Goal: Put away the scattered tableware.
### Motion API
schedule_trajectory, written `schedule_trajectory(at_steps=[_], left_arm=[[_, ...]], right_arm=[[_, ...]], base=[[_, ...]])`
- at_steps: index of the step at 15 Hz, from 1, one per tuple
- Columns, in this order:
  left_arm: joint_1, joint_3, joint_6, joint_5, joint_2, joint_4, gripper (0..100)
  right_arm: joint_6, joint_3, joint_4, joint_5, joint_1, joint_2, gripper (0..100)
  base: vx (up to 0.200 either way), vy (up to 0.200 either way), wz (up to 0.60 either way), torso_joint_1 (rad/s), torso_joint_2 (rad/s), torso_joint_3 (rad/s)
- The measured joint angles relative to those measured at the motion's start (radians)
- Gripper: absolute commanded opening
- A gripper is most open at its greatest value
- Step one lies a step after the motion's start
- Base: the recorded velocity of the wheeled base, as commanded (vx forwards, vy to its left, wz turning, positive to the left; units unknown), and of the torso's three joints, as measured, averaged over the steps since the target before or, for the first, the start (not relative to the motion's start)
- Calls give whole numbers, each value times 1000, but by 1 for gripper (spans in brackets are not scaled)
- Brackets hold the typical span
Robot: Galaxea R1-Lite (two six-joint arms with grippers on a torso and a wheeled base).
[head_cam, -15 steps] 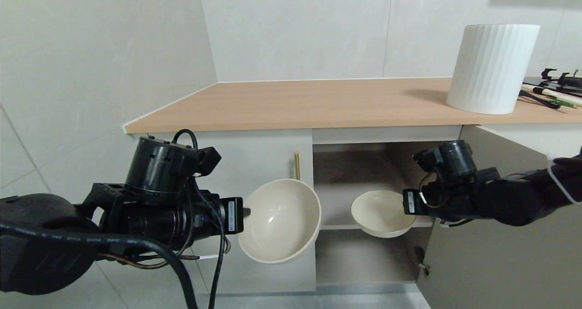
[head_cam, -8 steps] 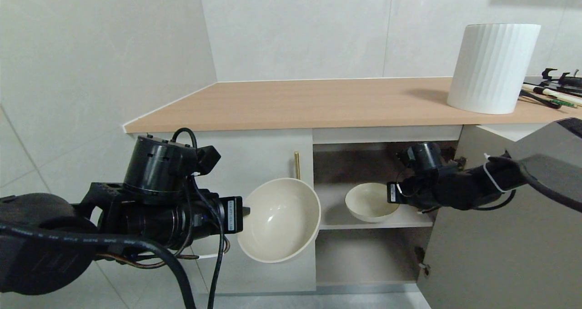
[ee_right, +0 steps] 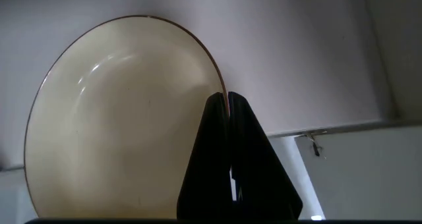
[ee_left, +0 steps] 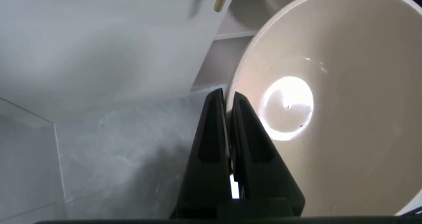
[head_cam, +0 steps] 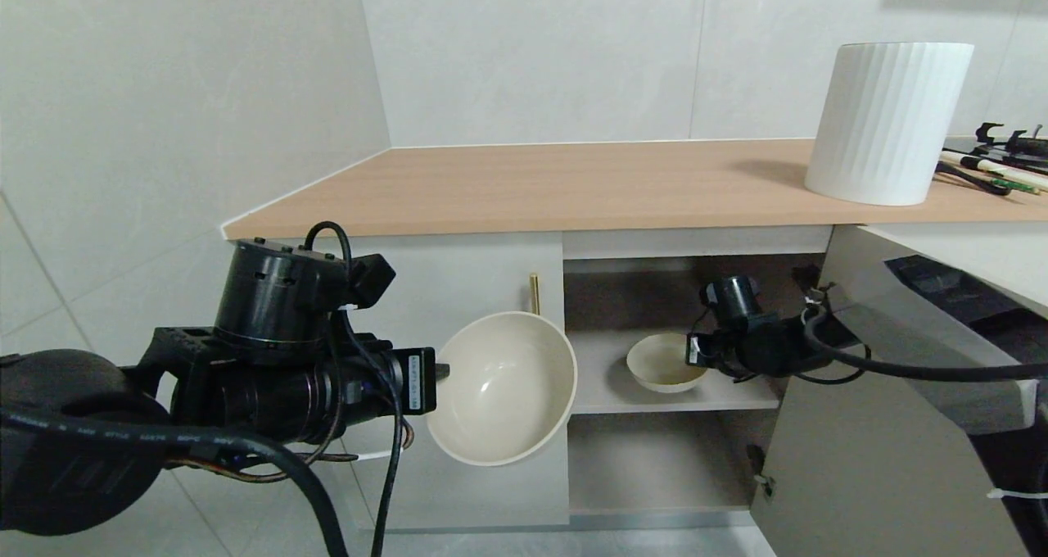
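Observation:
A large cream bowl (head_cam: pixel 501 389) hangs tilted in front of the closed left cabinet door, its rim pinched by my left gripper (head_cam: pixel 442 370). In the left wrist view the left gripper (ee_left: pixel 228 103) is shut on the large bowl's (ee_left: pixel 330 99) rim. A smaller cream bowl (head_cam: pixel 663 363) is down at the middle shelf (head_cam: pixel 602 393) inside the open cabinet, held at its rim by my right gripper (head_cam: pixel 696 354). The right wrist view has the right gripper (ee_right: pixel 227 105) shut on the small bowl's (ee_right: pixel 119 112) edge. Whether that bowl rests on the shelf I cannot tell.
The right cabinet door (head_cam: pixel 868 426) stands open beside my right arm. A gold handle (head_cam: pixel 534 293) sticks up on the closed door behind the large bowl. On the wooden counter (head_cam: pixel 573 184) stand a white ribbed container (head_cam: pixel 888 123) and several utensils (head_cam: pixel 995 172) at the far right.
My right gripper has carried the small bowl deeper into the cabinet and down toward the middle shelf. The left gripper with the large bowl has risen slightly.

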Motion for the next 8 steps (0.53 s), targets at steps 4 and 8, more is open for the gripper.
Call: schedule_trajectory(at_steps=[4, 8], left_arm=[[0, -2, -1, 0, 3, 0, 0], [0, -2, 0, -2, 5, 0, 0]], right_arm=[[21, -156, 66, -66, -9, 118, 0], [43, -285, 151, -111, -19, 199, 0]], base=[[0, 0, 0, 0, 0, 0], [0, 0, 0, 0, 0, 0]])
